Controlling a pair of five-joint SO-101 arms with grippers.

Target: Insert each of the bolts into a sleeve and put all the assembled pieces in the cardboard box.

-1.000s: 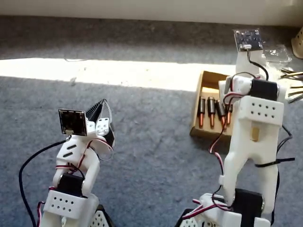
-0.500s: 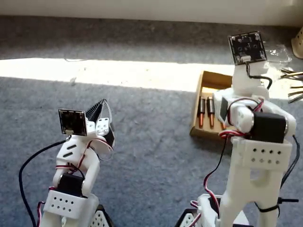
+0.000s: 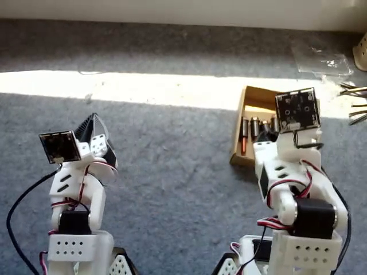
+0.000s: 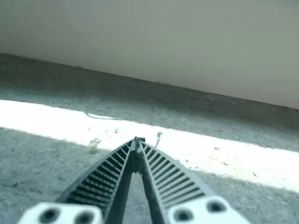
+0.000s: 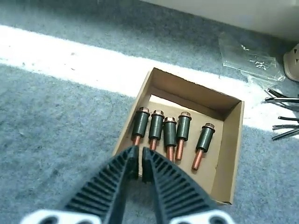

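The cardboard box [image 5: 232, 140] lies open on the grey carpet with several assembled pieces [image 5: 169, 133] side by side in it, dark sleeves on copper bolts. My right gripper [image 5: 138, 153] is shut and empty, held above the box's near side. In the high view the box [image 3: 250, 98] sits at the far right, partly hidden behind the right arm's camera board [image 3: 297, 112]. My left gripper [image 4: 136, 140] is shut and empty over bare carpet, far to the left [image 3: 94, 119].
A clear plastic bag [image 5: 247, 58] lies beyond the box. Black rods [image 5: 282, 116] and a white object [image 5: 293, 65] sit at the right edge. A sunlit strip [image 3: 143, 89] crosses the carpet, with a wall behind it.
The right arm has drawn back over the box toward the near edge. The left arm has shifted left.
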